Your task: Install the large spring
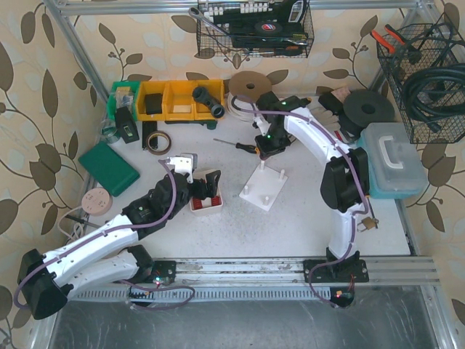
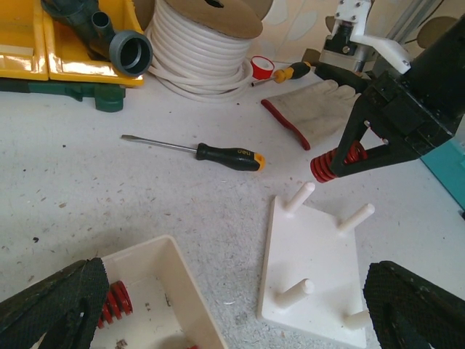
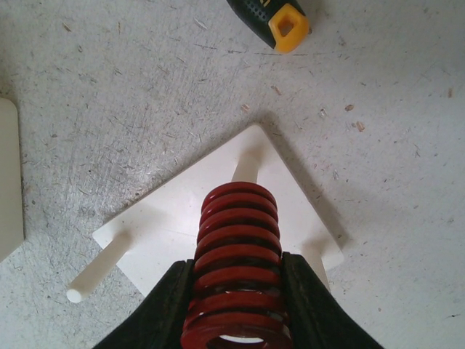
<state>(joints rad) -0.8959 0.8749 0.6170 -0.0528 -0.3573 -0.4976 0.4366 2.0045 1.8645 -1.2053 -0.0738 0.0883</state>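
Speckled white table [image 1: 305, 218]; right tool [image 3: 236, 291] clamped on red spring [image 3: 236, 233]; left tool [image 2: 236, 309] spread.

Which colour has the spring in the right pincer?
Red coiled metal spring; clearest in right wrist view.

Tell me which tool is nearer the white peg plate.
Right. The right tool, shut on the large spring, hovers just over the peg plate's far corner. The left tool sits open beside it, over the spring tray.
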